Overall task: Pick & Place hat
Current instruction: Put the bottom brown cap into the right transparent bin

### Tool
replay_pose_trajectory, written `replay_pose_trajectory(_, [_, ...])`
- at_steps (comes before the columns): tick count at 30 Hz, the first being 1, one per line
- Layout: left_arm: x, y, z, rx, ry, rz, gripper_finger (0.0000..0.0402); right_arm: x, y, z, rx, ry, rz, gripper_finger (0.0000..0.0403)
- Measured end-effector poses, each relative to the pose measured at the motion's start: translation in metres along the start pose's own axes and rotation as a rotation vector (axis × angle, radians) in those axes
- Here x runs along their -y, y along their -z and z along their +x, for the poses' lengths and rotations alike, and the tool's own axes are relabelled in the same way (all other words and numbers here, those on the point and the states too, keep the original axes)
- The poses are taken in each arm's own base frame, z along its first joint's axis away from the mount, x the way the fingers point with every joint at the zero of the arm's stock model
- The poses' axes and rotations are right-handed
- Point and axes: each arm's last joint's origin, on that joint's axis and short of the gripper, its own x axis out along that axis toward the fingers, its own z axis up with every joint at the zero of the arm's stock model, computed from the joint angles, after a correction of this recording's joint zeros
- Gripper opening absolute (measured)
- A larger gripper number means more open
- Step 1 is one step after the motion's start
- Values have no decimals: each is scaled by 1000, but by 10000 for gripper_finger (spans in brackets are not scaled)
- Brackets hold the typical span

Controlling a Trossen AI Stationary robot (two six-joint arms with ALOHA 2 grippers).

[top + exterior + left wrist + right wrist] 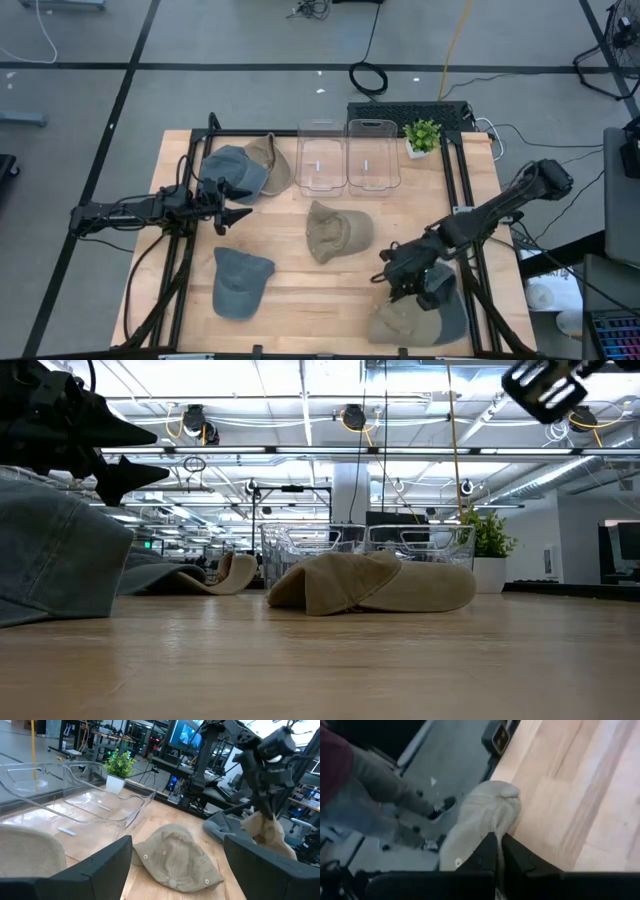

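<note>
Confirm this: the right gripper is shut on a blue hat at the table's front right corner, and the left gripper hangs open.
Wrong in one respect: the hat in the right gripper is tan, not blue, as the right wrist view shows. The rest stands: it is at the table's front right corner, and the left gripper hangs open.

Hat point(338, 231) mid-table; bins point(346, 156) behind; plant point(422, 137) seemingly right of bins.

Six caps are spread over the wooden table point(300, 290): a tan cap point(338, 232) mid-table, a blue cap point(240, 282) near the left gripper point(236, 201), two clear bins point(346, 156) behind.
</note>
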Motion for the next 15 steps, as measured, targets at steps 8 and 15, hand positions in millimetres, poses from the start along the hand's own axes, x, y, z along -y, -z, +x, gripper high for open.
replay_pose_trajectory(8, [0, 0, 0, 0, 0, 0, 324, -14, -5, -36, 166, 46, 40, 0])
replay_pose_trajectory(15, [0, 0, 0, 0, 0, 0, 324, -22, -9, -60, 329, 102, 16, 0])
